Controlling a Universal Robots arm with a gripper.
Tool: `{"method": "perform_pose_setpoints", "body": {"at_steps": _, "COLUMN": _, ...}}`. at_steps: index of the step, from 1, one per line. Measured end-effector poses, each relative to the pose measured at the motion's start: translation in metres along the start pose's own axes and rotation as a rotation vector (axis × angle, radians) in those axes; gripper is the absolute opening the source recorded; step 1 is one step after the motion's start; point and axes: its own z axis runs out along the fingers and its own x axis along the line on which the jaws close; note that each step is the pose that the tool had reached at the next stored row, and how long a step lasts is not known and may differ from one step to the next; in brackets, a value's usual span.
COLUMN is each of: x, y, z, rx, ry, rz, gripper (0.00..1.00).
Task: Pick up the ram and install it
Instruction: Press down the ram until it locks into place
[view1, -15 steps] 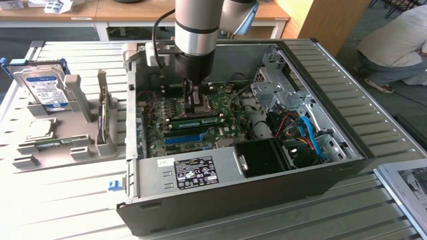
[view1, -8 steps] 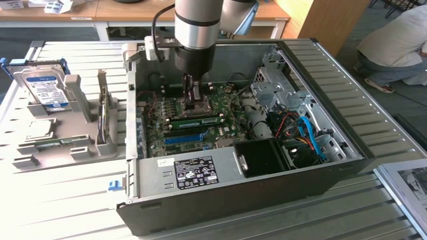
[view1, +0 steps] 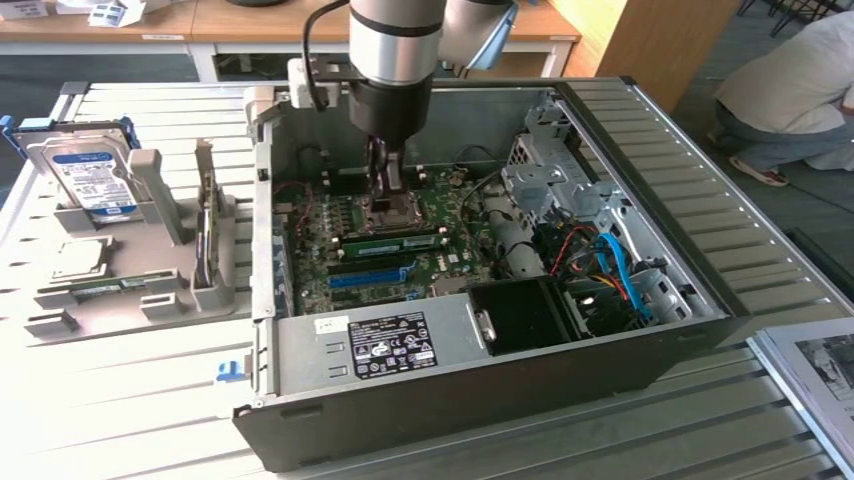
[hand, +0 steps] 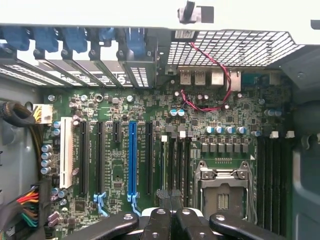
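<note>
The ram (view1: 394, 241) lies seated in a slot on the motherboard (view1: 387, 265) inside the open case (view1: 694, 290), a long green stick with a white label, running across the board just in front of the CPU socket (view1: 390, 212) as the exterior view shows it. In the wrist view it appears edge-on as a thin strip (hand: 163, 167) standing in one of the slots beside the socket (hand: 223, 192), its near end just ahead of the fingertips.

The gripper (view1: 390, 190) hangs over the board, just above the socket and close behind the ram, with its fingers (hand: 172, 220) pressed together and nothing held between them. The arm (view1: 394, 60) comes down into the case from above.

A blue slot (view1: 367, 278) lies near the ram, towards the power supply (view1: 387, 345) at the case's near edge. Blue and red cables (view1: 607, 270) bunch at the exterior view's right of the board, next to a black fan shroud (view1: 527, 315).

On the desk (view1: 134, 400), to the exterior view's left of the case, a grey holder (view1: 120, 290) carries a hard drive (view1: 91, 175) standing upright and a card (view1: 207, 240) on edge. A person (view1: 801, 90) crouches on the floor at the far right.
</note>
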Motion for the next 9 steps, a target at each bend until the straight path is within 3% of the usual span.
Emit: {"method": "perform_pose_setpoints", "body": {"at_steps": 9, "x": 0.0, "y": 0.0003, "z": -0.0129, "rx": 0.0, "ry": 0.0, "rz": 0.0, "gripper": 0.1}}
